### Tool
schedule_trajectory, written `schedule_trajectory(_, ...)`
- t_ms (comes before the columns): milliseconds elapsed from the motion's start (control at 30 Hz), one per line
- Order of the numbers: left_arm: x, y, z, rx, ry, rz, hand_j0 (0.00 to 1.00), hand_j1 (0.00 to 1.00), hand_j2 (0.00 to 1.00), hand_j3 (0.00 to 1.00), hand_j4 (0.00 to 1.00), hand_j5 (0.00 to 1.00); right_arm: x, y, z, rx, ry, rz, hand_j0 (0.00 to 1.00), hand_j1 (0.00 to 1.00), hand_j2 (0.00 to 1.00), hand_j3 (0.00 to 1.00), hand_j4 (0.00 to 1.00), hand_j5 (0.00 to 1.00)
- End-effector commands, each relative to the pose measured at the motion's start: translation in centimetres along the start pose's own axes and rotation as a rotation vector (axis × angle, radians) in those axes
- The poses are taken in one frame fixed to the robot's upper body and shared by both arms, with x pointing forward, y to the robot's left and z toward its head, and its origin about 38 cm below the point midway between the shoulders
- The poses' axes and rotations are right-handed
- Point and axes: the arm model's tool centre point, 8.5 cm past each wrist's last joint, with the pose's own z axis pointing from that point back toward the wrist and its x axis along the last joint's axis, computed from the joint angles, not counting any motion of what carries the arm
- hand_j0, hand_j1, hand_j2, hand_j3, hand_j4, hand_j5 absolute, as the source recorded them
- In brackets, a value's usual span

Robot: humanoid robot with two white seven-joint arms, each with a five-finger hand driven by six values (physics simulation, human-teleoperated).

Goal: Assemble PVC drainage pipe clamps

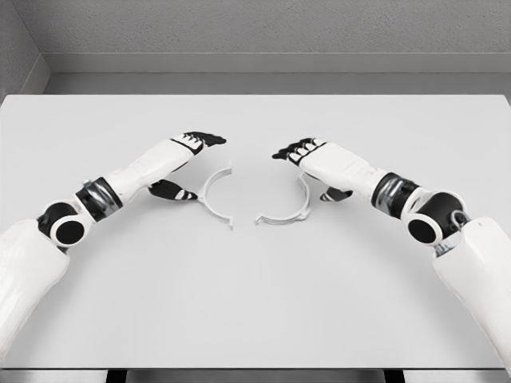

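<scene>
Two white half-ring clamp pieces lie flat on the white table [255, 303]. The left clamp half [214, 198] curves open toward the right. The right clamp half [289, 211] curves open toward the upper left. The two are apart, with a small gap between their lower ends. My left hand [192, 163] hovers just left of the left half, black fingers above and thumb below, spread and holding nothing. My right hand [307, 169] sits just right of the right half, fingers spread, also holding nothing.
The table's far edge stops short of a grey wall at the back. Both white forearms angle in from the lower corners toward the table's middle.
</scene>
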Motion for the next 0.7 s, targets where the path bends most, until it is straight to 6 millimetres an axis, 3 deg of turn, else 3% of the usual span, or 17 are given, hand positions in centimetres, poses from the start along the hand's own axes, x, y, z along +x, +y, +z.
schedule_trajectory(0, 0.2, -0.1, -0.2, 0.005, -0.006, 0.005, 1.00, 1.00, 1.00, 1.00, 1.00, 1.00, 0.3, 0.4, -0.6, 0.002, -0.004, -0.015, 1.00, 1.00, 1.00, 1.00, 1.00, 1.00)
schedule_trajectory(467, 2.2, -0.8, -1.0, 0.008, -0.055, -0.003, 1.00, 1.00, 1.00, 1.00, 1.00, 1.00, 1.9, 0.4, -2.0, -0.004, -0.026, -0.023, 1.00, 1.00, 1.00, 1.00, 1.00, 1.00)
schedule_trajectory(667, 2.5, -1.6, -1.2, 0.004, -0.059, 0.008, 1.00, 1.00, 1.00, 1.00, 1.00, 1.00, 1.2, -0.5, -1.7, -0.022, -0.011, -0.017, 1.00, 1.00, 1.00, 1.00, 1.00, 1.00)
